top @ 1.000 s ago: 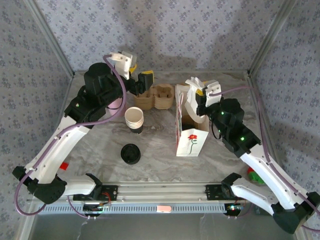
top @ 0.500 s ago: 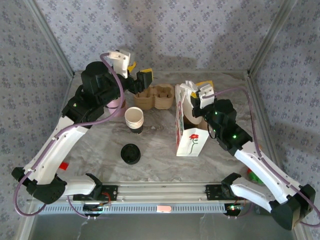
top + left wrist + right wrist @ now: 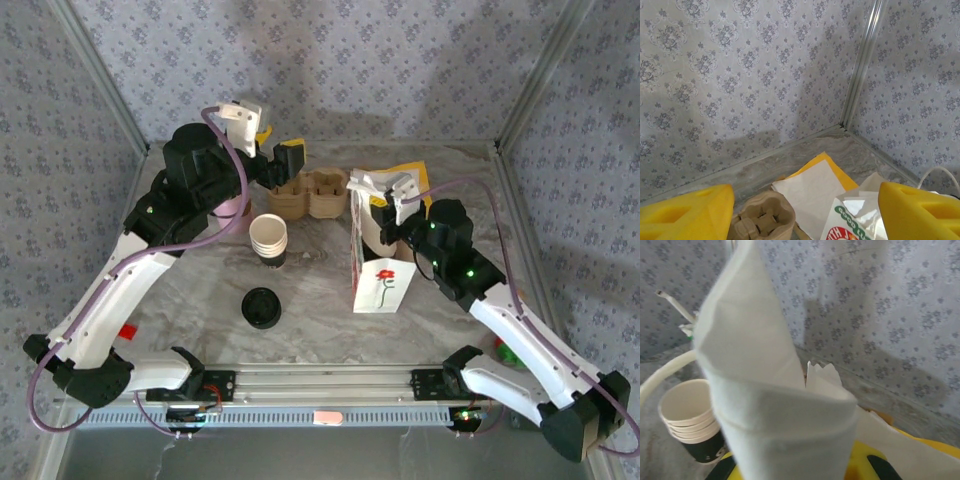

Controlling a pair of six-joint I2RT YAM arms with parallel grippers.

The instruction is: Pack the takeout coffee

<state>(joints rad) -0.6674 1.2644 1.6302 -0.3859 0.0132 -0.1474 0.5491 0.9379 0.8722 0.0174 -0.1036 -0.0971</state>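
Right claw [image 3: 383, 200] is clamped down on the top edge of the paper bag [image 3: 383, 270], and its wrist view shows thin white paper folded and creased right in front of the fingers, so the mouth is being held up. The takeout coffee [image 3: 261, 307] stands upright on the marbled grey surface [image 3: 320, 300], well to the left of the bag and a little nearer the arm bases. Its long axis is vertical, so from above it shows as a smooth round black lid. Left claw [image 3: 278, 150] is spread wide and holding nothing, up over the moulded pulp cup carrier [image 3: 312, 192], left of the bag and beyond it. So the coffee lies back toward the bases from that claw, past the stack of cups [image 3: 268, 237]. The left arm looks nearer and free, and a sideways grip on the cup wall looks the likely approach.
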